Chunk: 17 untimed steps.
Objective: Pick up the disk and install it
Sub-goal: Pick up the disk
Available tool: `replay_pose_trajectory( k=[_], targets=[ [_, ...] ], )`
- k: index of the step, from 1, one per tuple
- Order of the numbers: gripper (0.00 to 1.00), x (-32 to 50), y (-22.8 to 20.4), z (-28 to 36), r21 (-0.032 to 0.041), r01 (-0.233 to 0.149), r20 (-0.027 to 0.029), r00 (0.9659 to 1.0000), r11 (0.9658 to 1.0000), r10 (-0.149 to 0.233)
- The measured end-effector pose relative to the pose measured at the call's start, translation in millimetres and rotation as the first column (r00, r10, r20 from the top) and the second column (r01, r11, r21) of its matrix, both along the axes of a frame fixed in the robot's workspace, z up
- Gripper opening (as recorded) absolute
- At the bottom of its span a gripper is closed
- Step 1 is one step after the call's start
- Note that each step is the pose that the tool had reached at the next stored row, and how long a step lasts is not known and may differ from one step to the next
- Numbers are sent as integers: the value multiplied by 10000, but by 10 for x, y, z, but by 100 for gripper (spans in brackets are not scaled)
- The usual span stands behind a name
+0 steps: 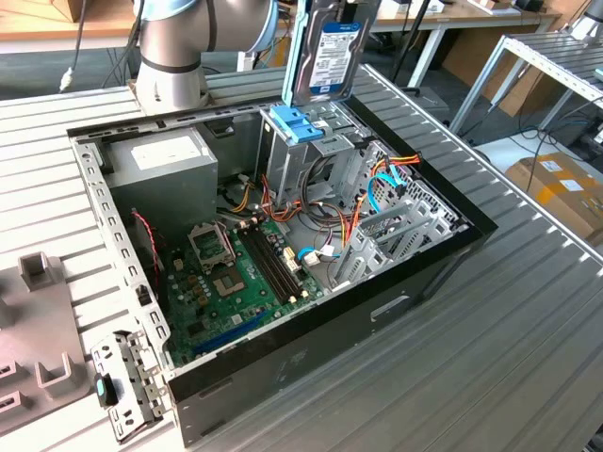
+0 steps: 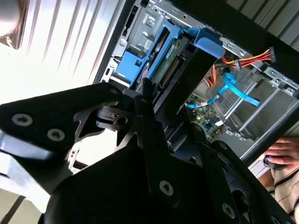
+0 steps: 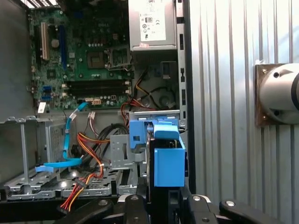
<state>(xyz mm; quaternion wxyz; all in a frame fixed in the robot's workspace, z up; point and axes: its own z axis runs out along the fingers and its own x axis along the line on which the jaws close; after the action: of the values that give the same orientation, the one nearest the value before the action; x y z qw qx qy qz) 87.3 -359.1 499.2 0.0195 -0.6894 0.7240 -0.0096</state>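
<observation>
Blue-railed disk (image 1: pixel 332 52) upright, aloft

Disk (image 1: pixel 334 49): top end cut off by the exterior view's upper edge; label print too small to tell.
Robot arm (image 1: pixel 184 38): upper links cut off likewise.
Hand (image 2: pixel 283 151): cropped at the second wrist view's edge; sleeve (image 2: pixel 286 179) beneath it likewise.

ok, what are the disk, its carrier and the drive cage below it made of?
Carrier: likely moulded plastic, going by its uniform light blue colour, smooth satin faces and rounded edges.
Disk: the body looks like grey metal, and a pale label that looks like paper covers its face.
Drive cage: probably stamped sheet steel, a bare dull grey with punched holes and folded edges.
</observation>
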Motion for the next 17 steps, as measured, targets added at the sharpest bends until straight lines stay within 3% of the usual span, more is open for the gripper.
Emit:
replay_pose_trajectory(
  k=[1, 3, 5, 11, 12, 13, 14, 17],
  targets=[
    [35, -2, -1, -1, 1, -6, 80, 10000, 10000, 6],
    [35, -7, -7, 0, 1, -5, 118, 9999, 10000, 5],
    [35, -18, -55, 0, 10, -6, 179, 9998, 10000, 6],
    [35, -36, -219, -2, 9, -6, 195, 9998, 10000, 6],
    [35, -37, -250, -3, 11, -7, 195, 9998, 10000, 6],
    [35, -40, -304, -4, 11, -6, 195, 9998, 10000, 6],
    [35, -42, -383, -5, 11, -6, 195, 9998, 10000, 6],
    [35, -44, -527, -6, 12, -6, 195, 9998, 10000, 6]
  ],
)
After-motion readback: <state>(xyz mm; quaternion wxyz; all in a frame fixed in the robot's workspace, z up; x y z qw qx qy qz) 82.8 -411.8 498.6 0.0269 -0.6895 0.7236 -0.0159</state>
